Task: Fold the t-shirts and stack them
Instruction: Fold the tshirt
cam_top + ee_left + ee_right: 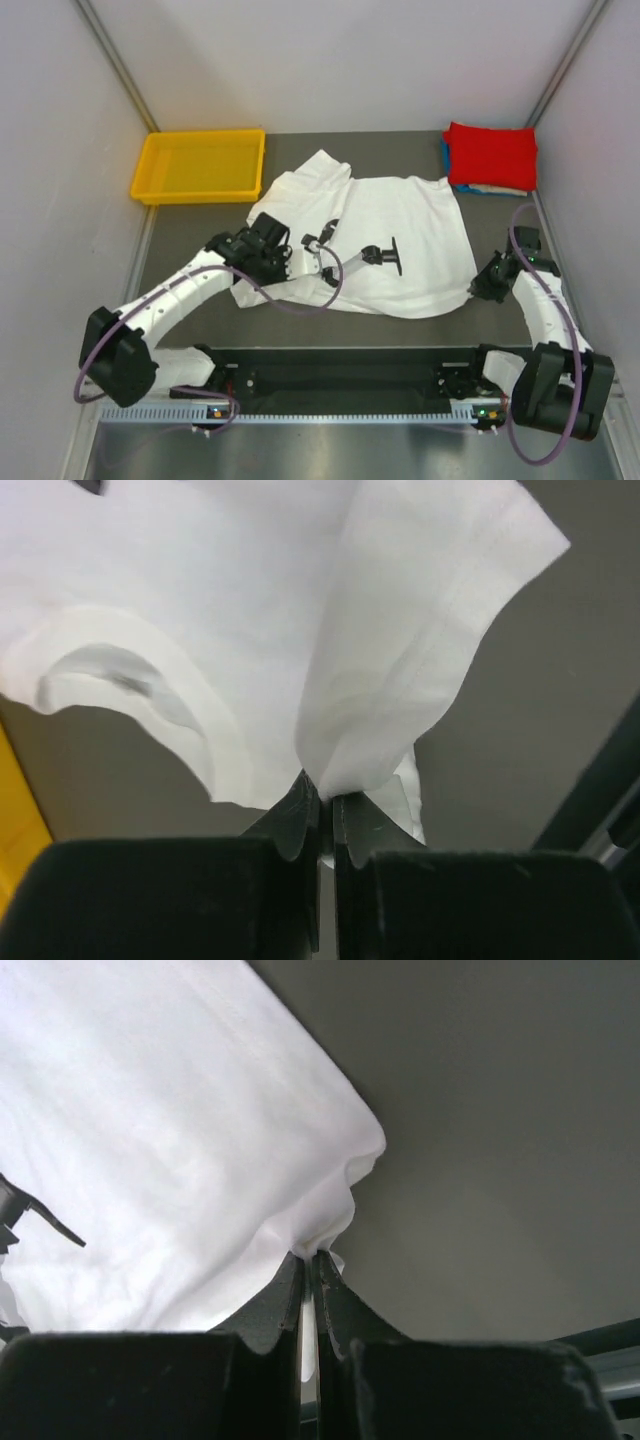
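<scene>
While the white round-neck t-shirt (420,215) lies spread across the middle of the dark table (180,232), you have both grippers pinched onto it. Your left gripper (322,802) clamps a hemmed fold, and your right gripper (307,1257) clamps its right edge. The folded red shirt (490,152) tops the far-right stack, and the yellow tray (200,165) sits far left.

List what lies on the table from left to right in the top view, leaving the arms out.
yellow tray → white t-shirt → stack of folded t-shirts, red on top
</scene>
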`<act>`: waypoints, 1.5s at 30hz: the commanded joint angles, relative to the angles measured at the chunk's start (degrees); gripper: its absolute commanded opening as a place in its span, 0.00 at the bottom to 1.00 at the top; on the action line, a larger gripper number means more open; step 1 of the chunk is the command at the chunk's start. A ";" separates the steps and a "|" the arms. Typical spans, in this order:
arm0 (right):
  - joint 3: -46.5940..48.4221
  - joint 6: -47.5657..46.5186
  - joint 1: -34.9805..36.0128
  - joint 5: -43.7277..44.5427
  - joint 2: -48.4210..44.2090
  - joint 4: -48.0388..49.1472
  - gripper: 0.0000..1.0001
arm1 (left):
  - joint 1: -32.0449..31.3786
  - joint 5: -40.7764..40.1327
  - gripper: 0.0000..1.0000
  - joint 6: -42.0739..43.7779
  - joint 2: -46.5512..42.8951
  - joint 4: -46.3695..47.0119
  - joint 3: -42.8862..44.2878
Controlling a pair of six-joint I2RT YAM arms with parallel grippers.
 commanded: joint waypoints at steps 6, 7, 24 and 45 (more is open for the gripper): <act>13.58 -8.03 4.00 -1.64 15.05 5.43 0.00 | 12.78 8.89 0.00 6.86 19.17 2.63 15.42; 15.77 -8.38 4.18 -2.08 16.45 6.40 0.00 | 14.27 8.89 0.00 6.95 21.97 2.98 17.87; 35.81 -10.85 8.14 1.34 41.78 7.73 0.04 | 20.70 6.88 0.00 1.07 36.58 7.46 28.79; 12.29 -3.91 2.16 0.91 21.12 12.18 0.66 | 35.83 18.83 0.71 6.13 12.88 7.79 4.56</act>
